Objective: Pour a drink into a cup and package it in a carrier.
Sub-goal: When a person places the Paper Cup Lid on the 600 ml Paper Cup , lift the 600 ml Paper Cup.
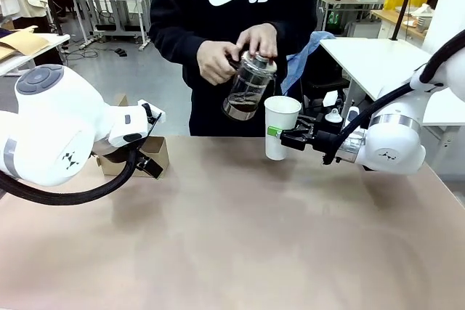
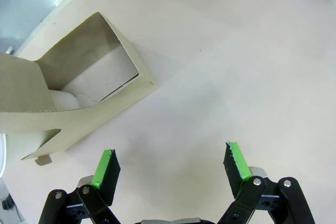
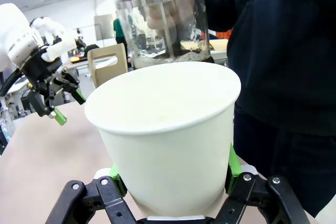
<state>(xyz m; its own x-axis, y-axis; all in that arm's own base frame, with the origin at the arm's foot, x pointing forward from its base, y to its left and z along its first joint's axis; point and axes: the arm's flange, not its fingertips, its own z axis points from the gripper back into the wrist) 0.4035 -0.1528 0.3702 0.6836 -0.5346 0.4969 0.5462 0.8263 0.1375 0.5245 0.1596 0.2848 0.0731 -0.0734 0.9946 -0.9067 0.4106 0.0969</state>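
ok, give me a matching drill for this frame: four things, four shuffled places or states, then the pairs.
Things:
1. cup
2. glass pot
3. carrier
4. left gripper

States:
a. open, over bare table
b. tilted, in the person's hands
c. clamped in the right gripper
d. standing on the table beside the left arm

Pairs: 1-c, 2-b, 3-d, 4-a
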